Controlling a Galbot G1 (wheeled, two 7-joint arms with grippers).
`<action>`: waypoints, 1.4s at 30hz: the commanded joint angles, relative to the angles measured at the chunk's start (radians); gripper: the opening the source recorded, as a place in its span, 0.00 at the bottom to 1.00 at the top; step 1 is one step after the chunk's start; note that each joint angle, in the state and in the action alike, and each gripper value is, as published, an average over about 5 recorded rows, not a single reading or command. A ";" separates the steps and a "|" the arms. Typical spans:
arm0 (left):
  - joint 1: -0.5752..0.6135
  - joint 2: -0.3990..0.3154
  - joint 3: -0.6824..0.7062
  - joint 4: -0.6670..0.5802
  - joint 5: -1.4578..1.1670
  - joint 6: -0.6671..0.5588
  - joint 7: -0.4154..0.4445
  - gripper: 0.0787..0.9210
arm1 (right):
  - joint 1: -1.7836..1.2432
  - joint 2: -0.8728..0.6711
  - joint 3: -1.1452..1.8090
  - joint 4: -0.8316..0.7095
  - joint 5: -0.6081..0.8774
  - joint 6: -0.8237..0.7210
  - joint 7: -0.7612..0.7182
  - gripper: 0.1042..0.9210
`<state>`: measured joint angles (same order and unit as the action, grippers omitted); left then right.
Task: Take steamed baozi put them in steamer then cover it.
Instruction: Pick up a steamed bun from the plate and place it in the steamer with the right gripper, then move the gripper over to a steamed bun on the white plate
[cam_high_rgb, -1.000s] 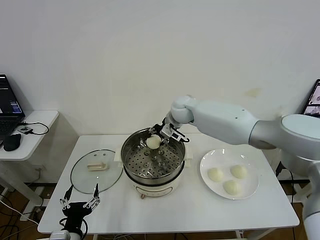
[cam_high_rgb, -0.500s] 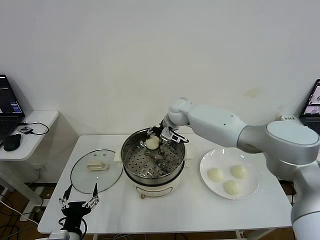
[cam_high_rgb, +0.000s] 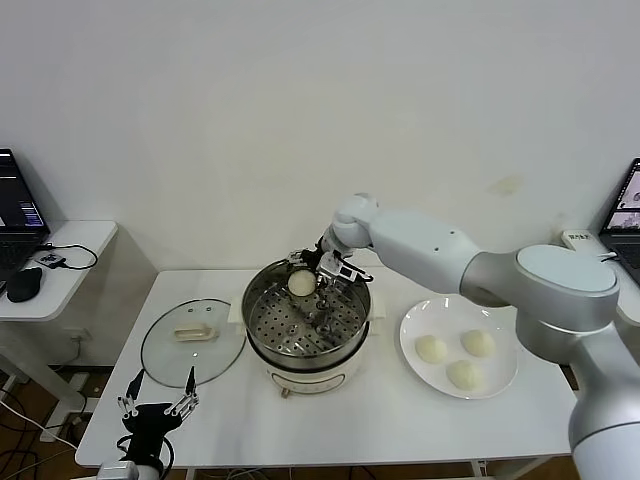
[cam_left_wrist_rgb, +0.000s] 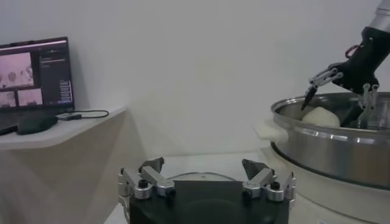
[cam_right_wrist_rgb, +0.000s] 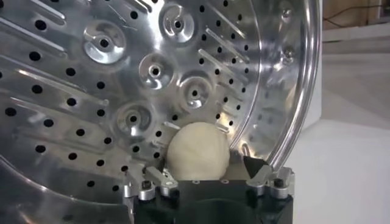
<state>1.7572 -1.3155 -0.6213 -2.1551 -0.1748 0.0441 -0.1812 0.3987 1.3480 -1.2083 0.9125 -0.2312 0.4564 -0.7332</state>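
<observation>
One smooth cream-white bun (cam_high_rgb: 302, 284) sits between the released right gripper (cam_high_rgb: 318, 272) fingers inside the shiny round steel steamer (cam_high_rgb: 306, 328); a careless retreat could nudge it.

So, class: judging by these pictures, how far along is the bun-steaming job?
Done: one bun lies on the steamer's tray. In hand: the right gripper is open around that bun. Left: three buns on the plate, and the lid on the table. The left gripper hangs open near the table's front edge.
</observation>
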 joint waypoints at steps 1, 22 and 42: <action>0.001 0.000 0.000 -0.002 0.001 0.001 0.001 0.88 | 0.053 -0.020 -0.035 0.064 0.129 -0.062 -0.029 0.88; 0.002 0.031 -0.025 -0.058 -0.013 0.025 0.014 0.88 | 0.352 -0.844 -0.160 0.854 0.501 -0.801 -0.235 0.88; -0.017 0.037 -0.057 -0.028 -0.013 0.048 0.023 0.88 | -0.460 -0.902 0.373 0.664 0.166 -0.764 -0.225 0.88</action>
<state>1.7403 -1.2795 -0.6765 -2.1857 -0.1883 0.0920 -0.1585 0.1441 0.4810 -0.9710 1.6097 -0.0002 -0.2836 -0.9542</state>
